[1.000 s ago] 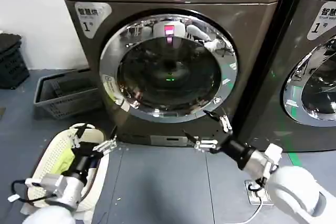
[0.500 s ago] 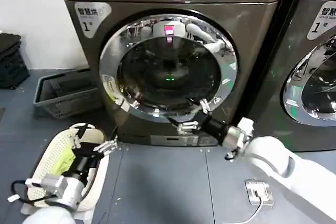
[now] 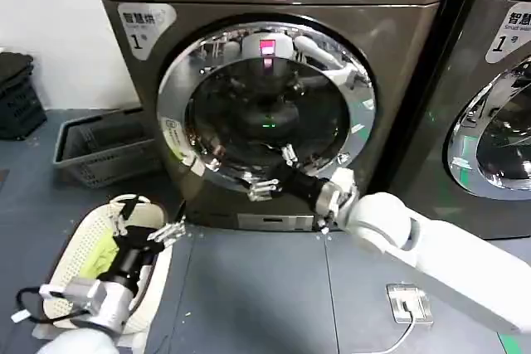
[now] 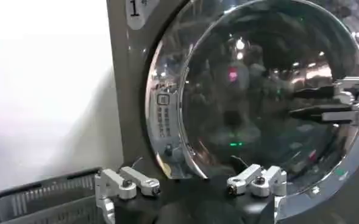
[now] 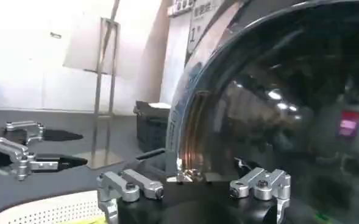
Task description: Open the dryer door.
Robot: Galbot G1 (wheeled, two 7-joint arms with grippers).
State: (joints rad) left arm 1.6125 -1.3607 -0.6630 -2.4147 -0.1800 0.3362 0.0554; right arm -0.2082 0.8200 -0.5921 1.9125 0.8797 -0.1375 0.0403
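Chrome-tipped fingers of the right gripper (image 3: 270, 172) are spread wide with nothing between them, held against the lower part of the dryer door (image 3: 265, 105), just at the inner edge of its mirror rim below the dark glass bowl; whether the tips touch the rim cannot be told; the white right arm (image 3: 415, 242) is stretched in from the lower right across the grey floor (image 3: 249, 288). The door is seen shut in the front of the brown-grey machine (image 3: 406, 47), its small white sticker (image 3: 172, 134) on the left of the rim; in the left wrist view the same door (image 4: 185, 91) is seen with the right gripper's fingers (image 4: 328, 112) at its far edge. The left gripper (image 3: 149, 223) is held low at the left, well apart from the door, also open and empty, above a white basket (image 3: 70, 259); a grey crate (image 3: 99, 151) stands beside the machine; a darker machine (image 3: 489, 122) stands at the right.
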